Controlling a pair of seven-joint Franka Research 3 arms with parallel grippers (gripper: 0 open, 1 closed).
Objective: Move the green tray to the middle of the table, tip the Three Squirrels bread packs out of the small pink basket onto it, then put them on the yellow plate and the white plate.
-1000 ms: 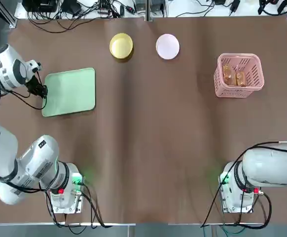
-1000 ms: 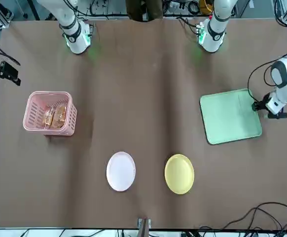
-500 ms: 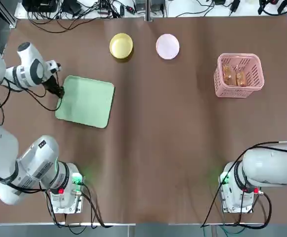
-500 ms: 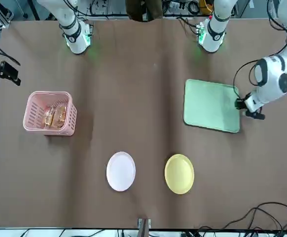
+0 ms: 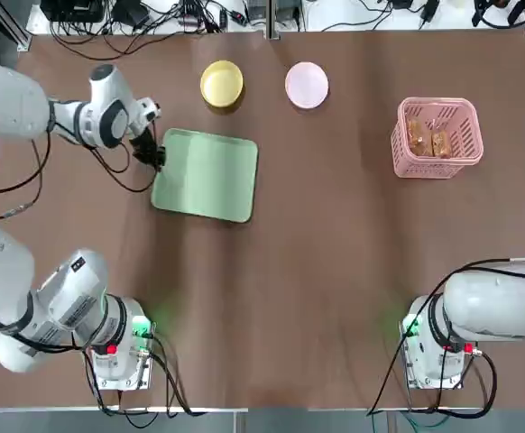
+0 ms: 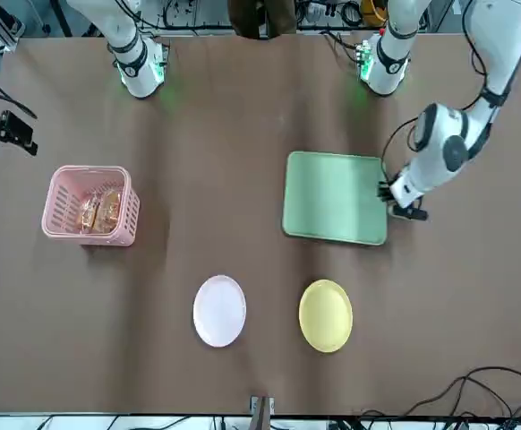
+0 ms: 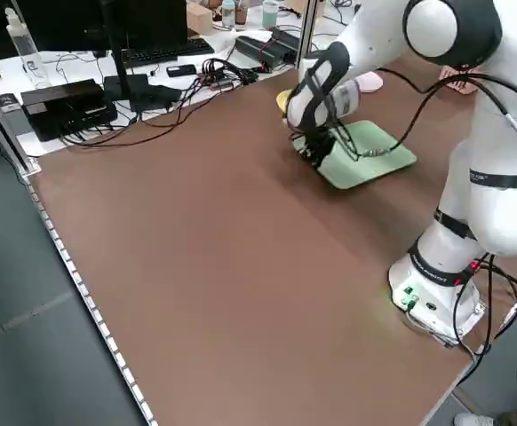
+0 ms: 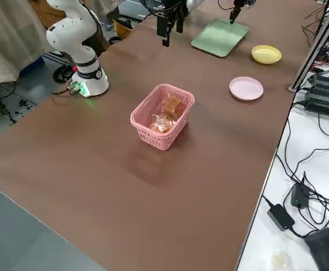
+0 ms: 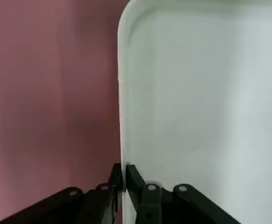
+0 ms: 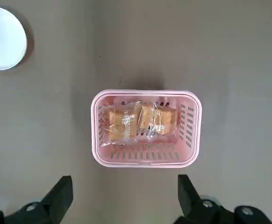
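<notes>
Gripping the green tray's [image 5: 206,176] rim, L gripper [image 9: 123,175] has its fingers closed on the edge, at the tray's L side, L of table [image 5: 317,271] ctr. Yellow plate [image 5: 222,84], then white plate [image 5: 307,85], far side. R gripper [image 10: 125,186]: fingers wide apart, nothing held, near the pink basket [image 5: 437,138] on the R, 2 bread packs [image 10: 143,122] inside. Brand/label txt: can't read.

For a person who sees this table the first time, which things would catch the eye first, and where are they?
Probably the green tray first, left of the table's middle, with the left gripper closed on its rim. Next, the pink basket at the far right, holding two bread packs, below the parked right gripper. Then the yellow plate and the white plate, side by side near the far edge.
</notes>
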